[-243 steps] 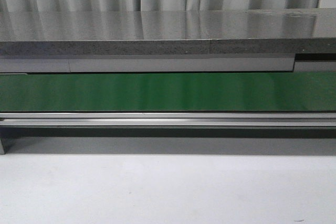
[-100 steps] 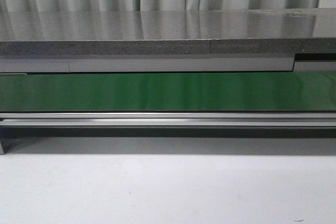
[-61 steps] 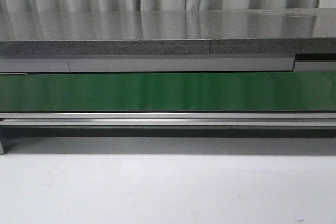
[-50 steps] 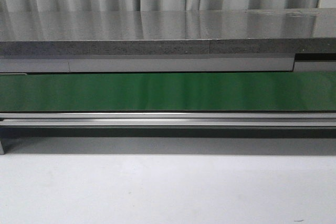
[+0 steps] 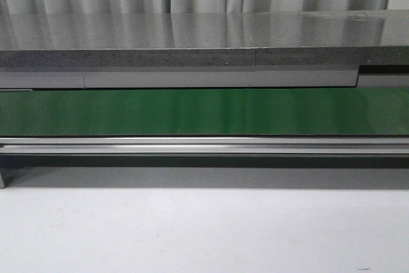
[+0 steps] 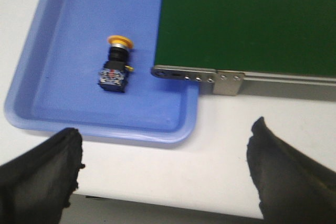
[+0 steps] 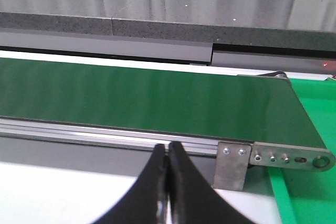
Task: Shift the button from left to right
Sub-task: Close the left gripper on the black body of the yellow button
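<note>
The button (image 6: 116,65) lies on its side in a blue tray (image 6: 47,56), yellow cap away from the fingers, black body nearer them. It shows only in the left wrist view. My left gripper (image 6: 165,140) is open and empty, hovering above the white table short of the tray; its black fingertips (image 6: 52,156) stand wide apart. My right gripper (image 7: 168,148) is shut and empty, pointing at the rail of the green conveyor belt (image 7: 136,95). Neither gripper shows in the front view.
The green belt (image 5: 204,112) spans the front view, with a metal rail (image 5: 204,145) before it and a grey stone shelf (image 5: 192,43) behind. The belt's left end (image 6: 247,19) adjoins the tray. A green tray (image 7: 310,192) sits at the belt's right end.
</note>
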Robot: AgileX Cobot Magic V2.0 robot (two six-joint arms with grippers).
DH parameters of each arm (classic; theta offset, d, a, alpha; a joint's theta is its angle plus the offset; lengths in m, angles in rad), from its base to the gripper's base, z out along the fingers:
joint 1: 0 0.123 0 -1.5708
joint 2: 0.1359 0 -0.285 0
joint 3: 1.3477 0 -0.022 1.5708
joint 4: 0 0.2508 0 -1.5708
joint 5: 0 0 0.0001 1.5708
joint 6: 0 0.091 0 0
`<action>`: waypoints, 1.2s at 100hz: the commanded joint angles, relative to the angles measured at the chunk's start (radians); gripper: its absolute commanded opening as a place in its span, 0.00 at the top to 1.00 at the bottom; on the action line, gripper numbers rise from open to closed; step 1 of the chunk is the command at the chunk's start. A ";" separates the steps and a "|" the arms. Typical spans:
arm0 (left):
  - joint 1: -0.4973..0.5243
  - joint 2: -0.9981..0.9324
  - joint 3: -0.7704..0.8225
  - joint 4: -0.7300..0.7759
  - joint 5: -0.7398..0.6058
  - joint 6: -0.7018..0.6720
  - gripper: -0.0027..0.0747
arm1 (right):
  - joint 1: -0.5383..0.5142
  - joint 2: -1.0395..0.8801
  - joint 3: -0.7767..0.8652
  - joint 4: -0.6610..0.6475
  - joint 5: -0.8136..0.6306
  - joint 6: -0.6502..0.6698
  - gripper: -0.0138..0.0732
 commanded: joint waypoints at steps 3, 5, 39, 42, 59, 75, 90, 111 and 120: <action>0.071 0.067 -0.085 0.022 -0.053 -0.014 0.19 | 0.001 -0.002 0.001 -0.009 -0.079 -0.010 0.92; 0.089 0.083 -0.096 0.024 -0.053 -0.014 0.19 | 0.001 -0.002 0.001 -0.009 -0.079 -0.010 0.92; 0.315 0.419 -0.222 0.003 -0.174 -0.002 0.19 | 0.001 -0.002 0.001 -0.009 -0.079 -0.010 0.92; 0.317 0.451 -0.238 0.003 -0.176 -0.002 0.19 | 0.001 -0.002 0.001 -0.009 -0.079 -0.010 0.92; 0.319 0.651 -0.334 0.003 -0.187 0.021 0.19 | 0.001 -0.002 0.001 -0.009 -0.079 -0.010 0.92; 0.319 0.819 -0.433 -0.033 -0.187 0.037 0.19 | 0.001 -0.002 0.001 -0.009 -0.079 -0.010 0.92; 0.319 0.929 -0.495 -0.116 -0.166 0.119 0.19 | 0.001 -0.002 0.001 -0.009 -0.079 -0.010 0.92; 0.319 1.025 -0.520 -0.121 -0.144 0.134 0.19 | 0.001 -0.002 0.001 -0.009 -0.079 -0.010 0.92; 0.319 1.053 -0.520 -0.121 -0.144 0.138 0.19 | 0.001 -0.002 0.001 -0.009 -0.079 -0.010 0.92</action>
